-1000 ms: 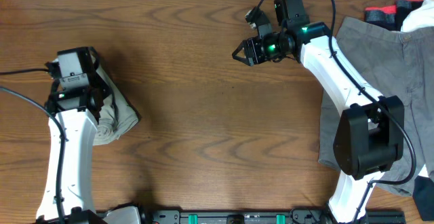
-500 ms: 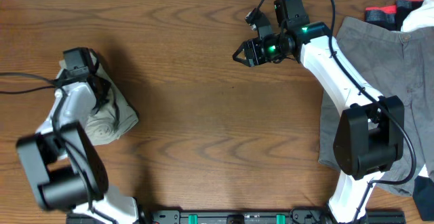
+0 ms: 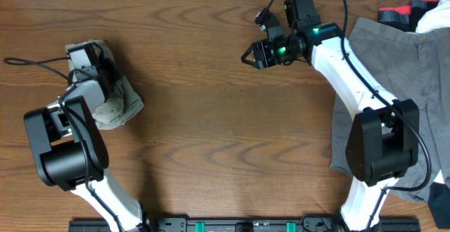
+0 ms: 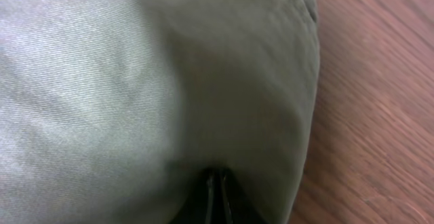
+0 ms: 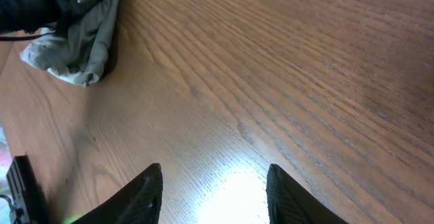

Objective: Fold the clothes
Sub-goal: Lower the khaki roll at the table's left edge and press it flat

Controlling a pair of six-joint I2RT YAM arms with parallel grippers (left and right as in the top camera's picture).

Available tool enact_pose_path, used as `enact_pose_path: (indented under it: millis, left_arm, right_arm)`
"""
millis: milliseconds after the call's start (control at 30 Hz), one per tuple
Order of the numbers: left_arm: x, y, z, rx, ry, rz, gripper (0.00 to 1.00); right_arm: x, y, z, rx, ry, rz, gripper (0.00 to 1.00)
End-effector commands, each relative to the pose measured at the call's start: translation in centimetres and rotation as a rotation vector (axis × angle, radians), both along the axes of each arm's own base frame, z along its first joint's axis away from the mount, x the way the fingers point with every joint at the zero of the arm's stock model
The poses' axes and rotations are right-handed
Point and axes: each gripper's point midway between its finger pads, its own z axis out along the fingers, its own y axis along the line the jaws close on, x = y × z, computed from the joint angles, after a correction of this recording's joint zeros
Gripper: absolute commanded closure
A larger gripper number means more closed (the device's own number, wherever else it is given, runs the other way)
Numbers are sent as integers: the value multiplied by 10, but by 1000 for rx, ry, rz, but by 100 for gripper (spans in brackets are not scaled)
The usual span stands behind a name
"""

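Note:
The khaki shorts lie bunched in a folded bundle at the table's left side, and they show far off in the right wrist view. My left gripper is shut and pressed into this cloth. In the left wrist view the khaki fabric fills nearly the whole frame, with the closed fingertips at the bottom edge. The grey shorts lie spread flat at the far right, partly under my right arm. My right gripper hovers open over bare wood at the upper middle, with nothing between its fingers.
The wooden table stretches between the two arms. A red-and-black item and a white item sit at the back right corner beside the grey shorts. A dark rail runs along the front edge.
My left arm has folded back and its gripper has moved toward the far edge of the khaki bundle, staying shut. The right arm has barely moved.

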Motion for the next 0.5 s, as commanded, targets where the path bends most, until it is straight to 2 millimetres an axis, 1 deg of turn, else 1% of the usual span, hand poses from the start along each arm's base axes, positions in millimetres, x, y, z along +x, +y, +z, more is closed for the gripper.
enact_pose_path:
  millis: [0,33,100,200,267,333,400,467]
  left_arm:
    - [-5,-28,-28,-80,61,-146,94]
    - [-2,-31,-21,-97,50,-160,94]
    - [3,-37,1,-127,29,-188,94]
    - [-3,-42,38,-136,38,-195,93]
    - [-15,-47,61,-148,51,-189,85]
    - [-34,-54,80,-161,82,-175,83]
    - [-53,-59,89,-200,126,-128,83]
    - [-71,-67,87,-245,185,-95,83]
  right_arm:
    - [1,-1,4,7,-4,-10,52]
    - [1,-1,4,7,-5,-10,52]
    - [2,-1,4,8,-6,-10,52]
    - [2,-1,5,10,-1,-16,53]
    - [2,-1,5,10,2,-18,53]
    - [2,-1,5,10,1,-18,53]
    - [2,-1,5,10,1,-18,52]
    - [2,-1,5,11,1,-18,53]
